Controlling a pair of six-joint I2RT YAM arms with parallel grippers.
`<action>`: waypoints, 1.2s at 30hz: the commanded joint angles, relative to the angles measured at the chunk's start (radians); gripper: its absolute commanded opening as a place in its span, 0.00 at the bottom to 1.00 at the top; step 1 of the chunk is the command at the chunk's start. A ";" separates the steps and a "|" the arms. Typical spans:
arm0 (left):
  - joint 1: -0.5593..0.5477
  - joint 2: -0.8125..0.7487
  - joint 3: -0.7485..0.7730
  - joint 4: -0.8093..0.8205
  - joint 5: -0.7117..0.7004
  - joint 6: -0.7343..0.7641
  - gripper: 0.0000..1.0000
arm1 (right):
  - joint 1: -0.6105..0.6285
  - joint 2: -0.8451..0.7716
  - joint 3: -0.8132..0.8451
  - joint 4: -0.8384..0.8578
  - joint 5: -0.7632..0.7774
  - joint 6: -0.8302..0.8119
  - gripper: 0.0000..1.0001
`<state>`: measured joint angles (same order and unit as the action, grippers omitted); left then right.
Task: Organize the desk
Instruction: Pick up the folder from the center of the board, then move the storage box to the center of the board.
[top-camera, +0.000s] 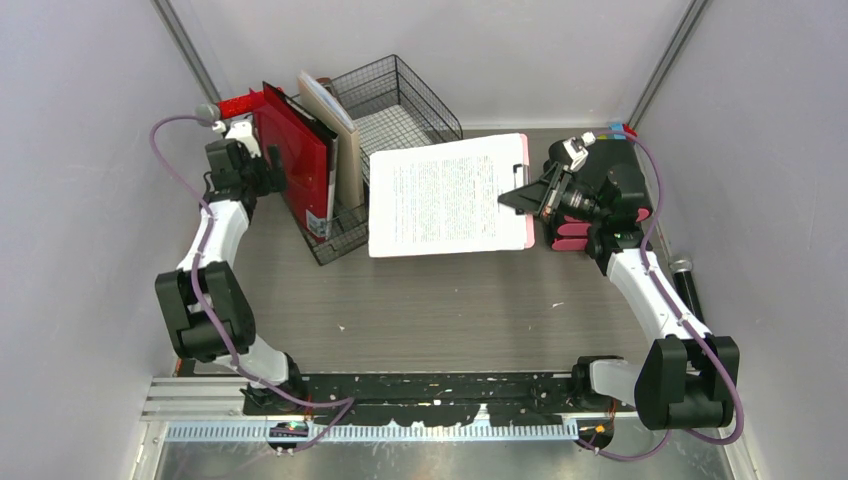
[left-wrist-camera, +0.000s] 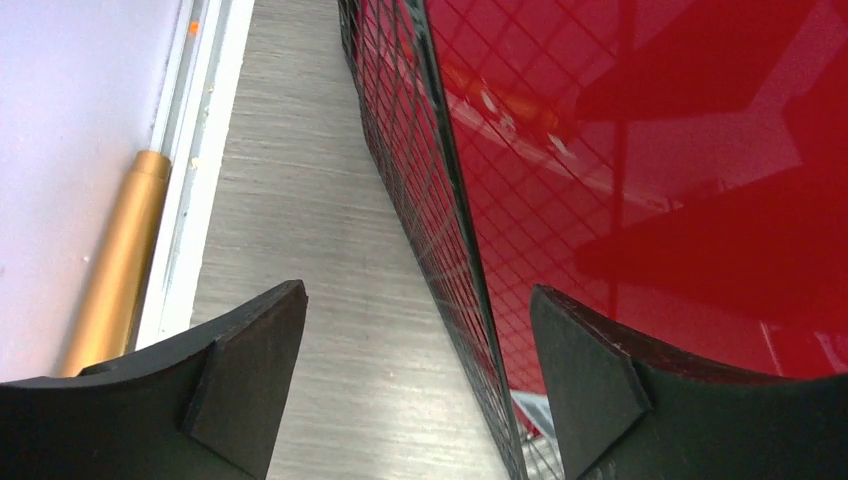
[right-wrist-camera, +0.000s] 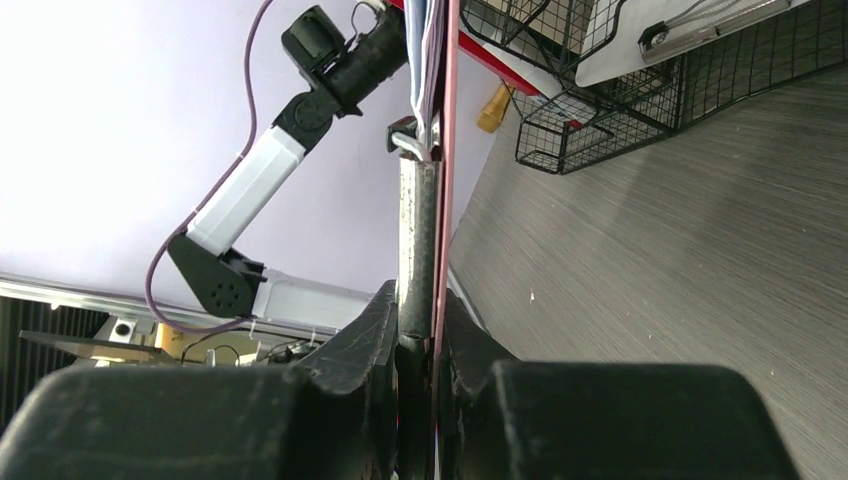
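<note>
Wire rack (top-camera: 400, 105) at rear of counter (top-camera: 450, 300): red folder (top-camera: 295, 165), beige board (top-camera: 340, 140) upright inside. Left pincer (left-wrist-camera: 418, 310) at rack's left side, jaws wide, gripping nothing. Right pincer (right-wrist-camera: 418, 320) clamped on clipboard (top-camera: 445, 195), just right of rack.

Wire rack, folders, clipboard and drawers at the back.
A black wire-mesh rack (top-camera: 410, 95) holds a glossy red folder (top-camera: 295, 165) and a beige folder (top-camera: 335, 125), both on edge at its left end. A pink-backed clipboard (top-camera: 445, 195) with a printed sheet is just right of it. A black drawer unit (top-camera: 572, 236) with pink fronts stands far right; a gold tube (left-wrist-camera: 115, 270) lies along the left wall.
</note>
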<state>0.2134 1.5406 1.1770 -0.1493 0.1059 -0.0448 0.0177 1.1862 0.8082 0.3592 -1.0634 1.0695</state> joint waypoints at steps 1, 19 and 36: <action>0.001 0.072 0.073 0.141 -0.042 -0.047 0.82 | -0.004 -0.036 0.020 0.016 -0.005 -0.023 0.00; 0.001 0.015 -0.108 0.197 -0.074 -0.287 0.24 | -0.059 -0.035 0.002 -0.005 0.032 -0.061 0.00; 0.001 -0.179 -0.309 0.064 -0.083 -0.506 0.16 | -0.155 -0.059 -0.200 0.197 -0.012 0.198 0.00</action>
<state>0.2043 1.4021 0.9005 0.0357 -0.0093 -0.4267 -0.0971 1.1797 0.6220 0.4099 -1.0042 1.1687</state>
